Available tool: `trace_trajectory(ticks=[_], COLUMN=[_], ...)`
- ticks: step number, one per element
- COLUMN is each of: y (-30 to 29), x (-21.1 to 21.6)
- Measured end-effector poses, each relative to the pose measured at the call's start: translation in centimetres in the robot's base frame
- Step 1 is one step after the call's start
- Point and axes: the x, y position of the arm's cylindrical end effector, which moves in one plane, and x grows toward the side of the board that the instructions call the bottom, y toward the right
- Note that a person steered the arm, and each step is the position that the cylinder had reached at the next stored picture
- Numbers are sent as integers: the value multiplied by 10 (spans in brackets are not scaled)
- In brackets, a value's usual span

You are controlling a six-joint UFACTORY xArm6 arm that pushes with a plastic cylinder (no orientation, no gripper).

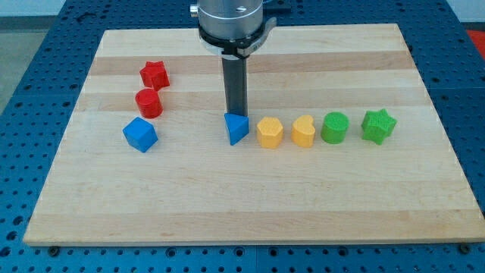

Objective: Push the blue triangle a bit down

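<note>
- Blue triangle (237,128) sits directly below my tip (234,114), touching or all but touching it, near the middle of the wooden board (250,205).
- No pincer here: my arm ends in a plain rod, so nothing spreads or pinches.
- To my tip's left, in a row with the triangle: yellow block (270,133), yellow heart (303,131), green cylinder (334,127), green star (378,126).
- Well to its right: blue cube (140,134), red cylinder (148,103), red star (154,75).
- Judging by the triangle lying level with that row, the downward push seems barely begun; the short shove remains.

Bright, even light; sharp focus, faint shadows.
</note>
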Motion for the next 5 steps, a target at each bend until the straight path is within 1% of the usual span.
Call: trace_trajectory(ticks=[3,4,5], y=[0,-2,-45], x=[9,-10,-34])
